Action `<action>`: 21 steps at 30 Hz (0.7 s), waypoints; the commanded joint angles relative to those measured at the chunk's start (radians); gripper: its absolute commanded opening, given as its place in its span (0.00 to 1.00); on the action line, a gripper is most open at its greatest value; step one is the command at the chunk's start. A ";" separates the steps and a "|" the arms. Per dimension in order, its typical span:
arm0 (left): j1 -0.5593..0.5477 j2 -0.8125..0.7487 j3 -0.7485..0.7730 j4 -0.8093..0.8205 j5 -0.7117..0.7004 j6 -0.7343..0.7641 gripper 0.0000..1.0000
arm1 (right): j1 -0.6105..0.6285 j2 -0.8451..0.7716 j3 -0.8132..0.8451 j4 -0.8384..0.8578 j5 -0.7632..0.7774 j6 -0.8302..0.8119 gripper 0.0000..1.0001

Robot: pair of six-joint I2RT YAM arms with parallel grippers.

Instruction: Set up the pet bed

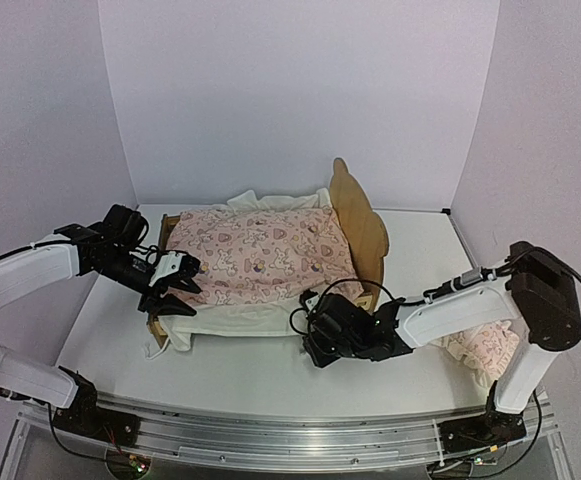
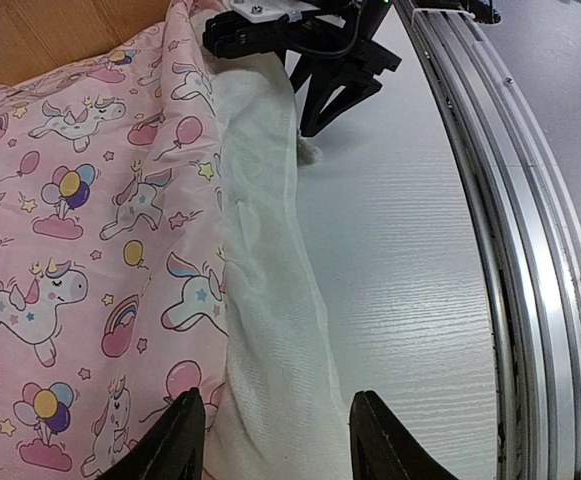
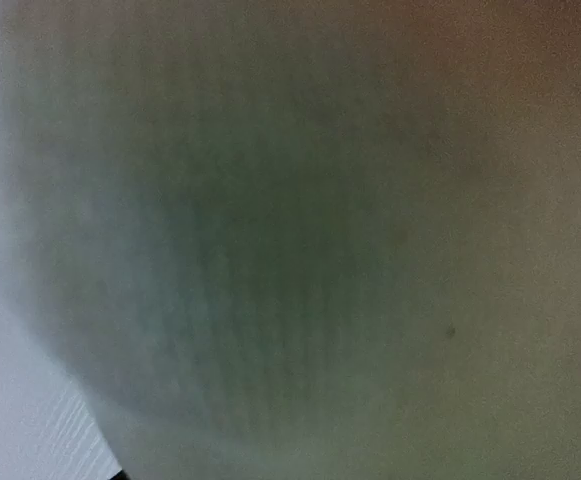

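The pet bed (image 1: 357, 218) stands mid-table, its pale-wood eared headboard at the right. A pink unicorn-print quilt (image 1: 260, 255) covers it, and the quilt's white underside (image 1: 245, 320) hangs over the front side. My left gripper (image 1: 182, 288) is at the bed's foot-end front corner. In the left wrist view it (image 2: 280, 440) is open, its fingers (image 2: 185, 435) straddling the quilt's white edge (image 2: 270, 330) beside the pink print (image 2: 90, 250). My right gripper (image 1: 309, 321) sits at the front edge near the headboard, its fingers (image 2: 315, 95) spread apart. Blurred fabric fills the right wrist view.
A pink ruffled pillow (image 1: 485, 350) lies on the table at the far right, partly under my right arm. The metal base rail (image 1: 290, 435) runs along the near edge. White walls enclose the back and sides. Bare white tabletop (image 2: 410, 270) lies between bed and rail.
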 commanded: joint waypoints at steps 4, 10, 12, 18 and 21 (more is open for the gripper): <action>0.004 -0.009 -0.003 0.001 0.036 0.007 0.51 | -0.008 0.105 0.065 0.080 0.167 0.022 0.51; 0.001 -0.008 0.004 0.002 0.042 0.006 0.51 | -0.026 0.206 0.099 0.099 0.122 0.024 0.40; 0.001 -0.010 0.007 0.004 0.037 0.005 0.51 | -0.026 0.205 0.075 0.091 0.108 0.068 0.34; -0.001 -0.014 0.024 0.031 0.086 -0.032 0.51 | -0.026 0.103 -0.003 -0.025 0.008 0.140 0.00; -0.020 -0.010 0.041 0.066 0.129 -0.098 0.51 | -0.026 0.024 0.006 -0.100 -0.149 0.100 0.00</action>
